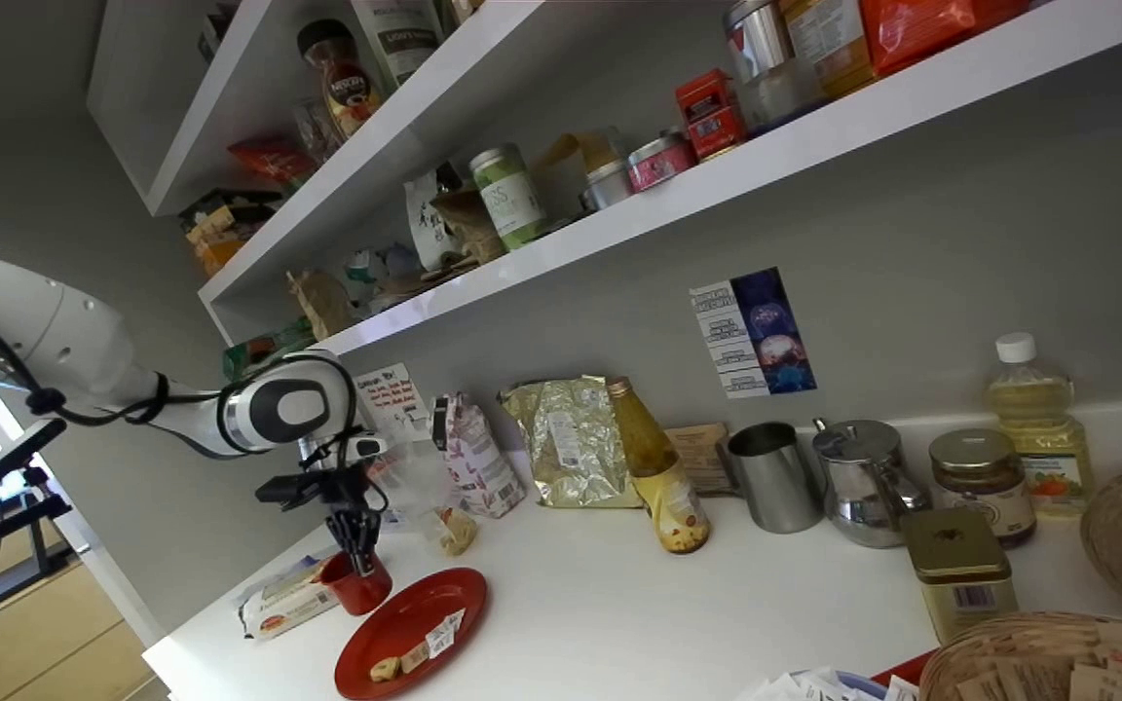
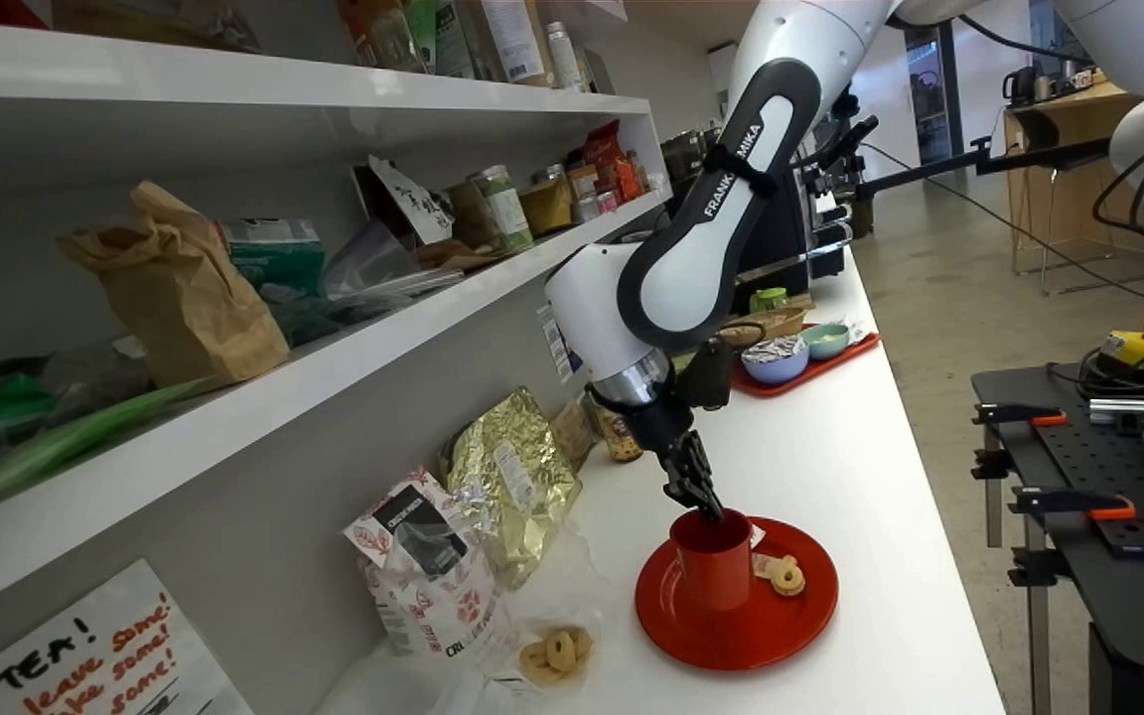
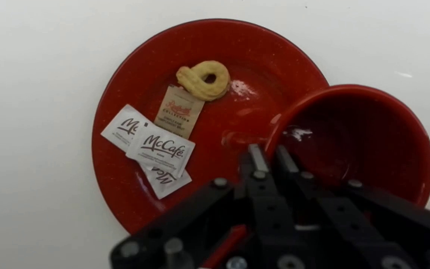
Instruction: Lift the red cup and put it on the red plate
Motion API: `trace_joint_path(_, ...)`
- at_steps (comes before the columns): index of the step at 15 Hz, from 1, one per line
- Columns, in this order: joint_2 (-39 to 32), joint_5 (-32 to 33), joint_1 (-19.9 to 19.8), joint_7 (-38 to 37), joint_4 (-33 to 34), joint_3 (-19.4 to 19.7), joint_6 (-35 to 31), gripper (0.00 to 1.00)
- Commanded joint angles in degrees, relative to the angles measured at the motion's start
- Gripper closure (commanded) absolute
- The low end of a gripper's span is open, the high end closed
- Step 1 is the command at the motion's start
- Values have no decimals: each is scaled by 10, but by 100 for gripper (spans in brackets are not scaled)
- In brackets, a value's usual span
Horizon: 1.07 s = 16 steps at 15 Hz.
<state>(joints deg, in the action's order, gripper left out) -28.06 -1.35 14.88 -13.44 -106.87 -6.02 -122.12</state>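
"So, is the end effector [image 3: 269, 150] pinching the red cup [image 2: 716, 566]?"

"Yes, by its wall; it's seemingly hanging over the edge of the red plate [image 3: 215, 35]."

"How should we be lowering it?"

"Level and slowly, aiming for the bare side, avoiding the packets [image 3: 159, 149] and biscuit [image 3: 196, 83], releasing only once it's resting."

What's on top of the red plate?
The red plate has a loop-shaped snack, a brown packet and white packets on it. I can't see what's under them. In the wrist view, the red cup hides some plate edge.
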Motion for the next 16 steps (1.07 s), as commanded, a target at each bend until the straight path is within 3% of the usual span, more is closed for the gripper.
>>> trace_joint_path(1, -27, 33, 12, -27, 30, 9, 24, 98)
trace_joint_path(16, -70, 41, 15, -42, 42, 15, 33, 98)
